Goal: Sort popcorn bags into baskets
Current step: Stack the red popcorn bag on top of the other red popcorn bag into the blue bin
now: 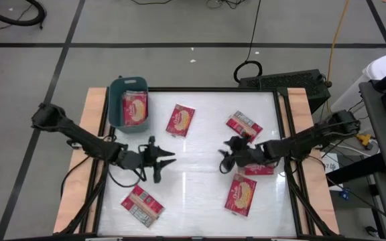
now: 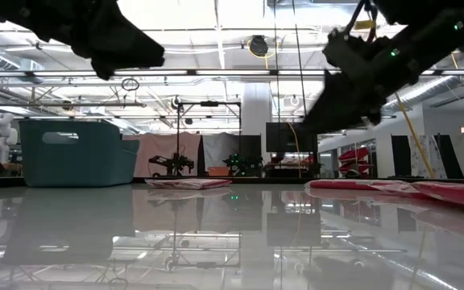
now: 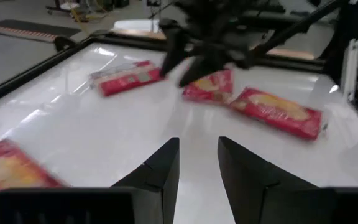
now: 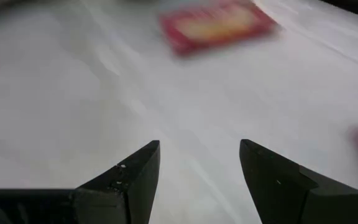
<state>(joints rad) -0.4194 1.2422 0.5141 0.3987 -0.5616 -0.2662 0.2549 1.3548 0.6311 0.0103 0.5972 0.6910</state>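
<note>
1 red packet (image 1: 135,109) is seen lying in the teal basket (image 1: 115,107) at the table's (image 1: 200,174) far left corner, with 5 more flat red packets spread over the table, so sorting is judged barely begun. The left gripper (image 1: 167,159) is held mid-table with its jaws slightly apart and empty, the right gripper (image 1: 224,158) opposite with jaws wide and empty; next, the nearest packet (image 1: 180,120) would need to be reached and gripped

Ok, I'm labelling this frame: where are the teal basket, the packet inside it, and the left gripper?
teal basket (image 1: 114,100): high view, left wall.
packet inside it (image 1: 135,108): high view, yellow picture face.
left gripper (image 1: 167,158): high view, between fingertips.
</note>
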